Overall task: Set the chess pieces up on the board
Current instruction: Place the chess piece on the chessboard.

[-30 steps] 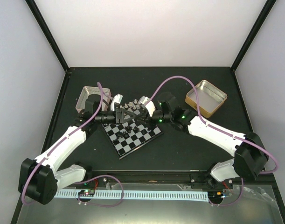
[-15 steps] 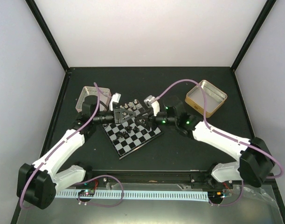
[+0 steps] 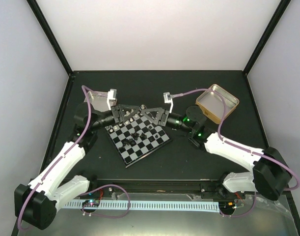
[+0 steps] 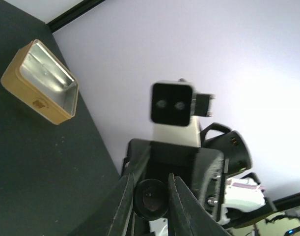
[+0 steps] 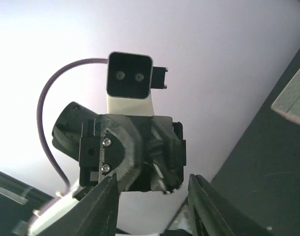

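The board (image 3: pixel 140 142) lies skewed at the table's middle, with a few black chess pieces (image 3: pixel 135 133) on it and silvery ones (image 3: pixel 135 112) near its far edge. My left gripper (image 3: pixel 131 114) and right gripper (image 3: pixel 146 116) point at each other, level, above the far edge. In the left wrist view the left gripper (image 4: pixel 148 179) is shut on a black chess piece (image 4: pixel 150 199), whose round base faces the camera. The right wrist view shows the right gripper (image 5: pixel 152 181) wide open and empty, facing that held piece (image 5: pixel 158 155).
A gold tin (image 3: pixel 217 102) stands open at the back right, also in the left wrist view (image 4: pixel 39 81). A pink tin (image 3: pixel 93 97) at the back left is partly hidden by the left arm. Dark frame posts stand at the table's corners.
Both grippers have moved toward the back, still level, tips facing each other. Both wrists drew back outward, left arm to the left, right arm to the right.
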Controlling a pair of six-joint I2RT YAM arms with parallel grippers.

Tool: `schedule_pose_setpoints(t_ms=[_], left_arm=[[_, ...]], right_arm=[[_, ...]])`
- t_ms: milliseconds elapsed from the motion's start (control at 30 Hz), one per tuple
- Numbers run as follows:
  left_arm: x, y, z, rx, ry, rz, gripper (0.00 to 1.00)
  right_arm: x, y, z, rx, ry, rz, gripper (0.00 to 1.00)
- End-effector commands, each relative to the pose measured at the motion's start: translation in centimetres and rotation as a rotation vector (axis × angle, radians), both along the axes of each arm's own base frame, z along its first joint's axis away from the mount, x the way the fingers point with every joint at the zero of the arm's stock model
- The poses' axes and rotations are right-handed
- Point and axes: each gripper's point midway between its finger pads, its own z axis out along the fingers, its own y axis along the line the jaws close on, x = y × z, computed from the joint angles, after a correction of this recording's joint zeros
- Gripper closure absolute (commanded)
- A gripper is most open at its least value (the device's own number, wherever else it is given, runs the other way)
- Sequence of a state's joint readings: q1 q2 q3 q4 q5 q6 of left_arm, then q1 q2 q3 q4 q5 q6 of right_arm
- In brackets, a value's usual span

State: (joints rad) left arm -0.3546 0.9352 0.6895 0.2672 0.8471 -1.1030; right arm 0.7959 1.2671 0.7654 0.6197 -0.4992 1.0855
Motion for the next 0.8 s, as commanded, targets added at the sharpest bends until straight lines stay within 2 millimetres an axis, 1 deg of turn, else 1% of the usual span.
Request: schedule_pose_setpoints(t_ms=[0, 100, 267, 333, 567, 700, 767], left_arm=[[-0.2, 0.5, 4.3, -0.14, 0.008, 0.025, 0.92], [-0.2, 0.6, 4.4, -0.168, 0.037, 0.023, 0.93], [-0.1, 0.6, 4.2, -0.183, 0.051, 0.028, 0.93], [0.0, 0.6, 4.1, -0.184, 0.055, 0.03, 0.93], [0.0, 0.7, 3.7, -0.184, 0.066, 0.033, 0.93], [-0.1, 0.7, 3.6, -0.185, 0.07, 0.034, 0.93], [-0.1, 0.7, 3.5, -0.184, 0.073, 0.033, 0.93]], right_arm=[[-0.1, 0.4, 2.5, 0.151, 0.097, 0.057, 0.61], [0.1, 0.8, 2.6, 0.139, 0.109, 0.066, 0.64], [0.2, 1.0, 3.1, 0.15, 0.113, 0.077, 0.73], [0.1, 1.0, 3.3, 0.163, 0.118, 0.085, 0.75], [0.3, 1.4, 3.6, 0.186, 0.131, 0.1, 0.75], [0.5, 1.6, 3.8, 0.19, 0.131, 0.103, 0.77], [0.7, 1.7, 3.7, 0.187, 0.147, 0.095, 0.79]])
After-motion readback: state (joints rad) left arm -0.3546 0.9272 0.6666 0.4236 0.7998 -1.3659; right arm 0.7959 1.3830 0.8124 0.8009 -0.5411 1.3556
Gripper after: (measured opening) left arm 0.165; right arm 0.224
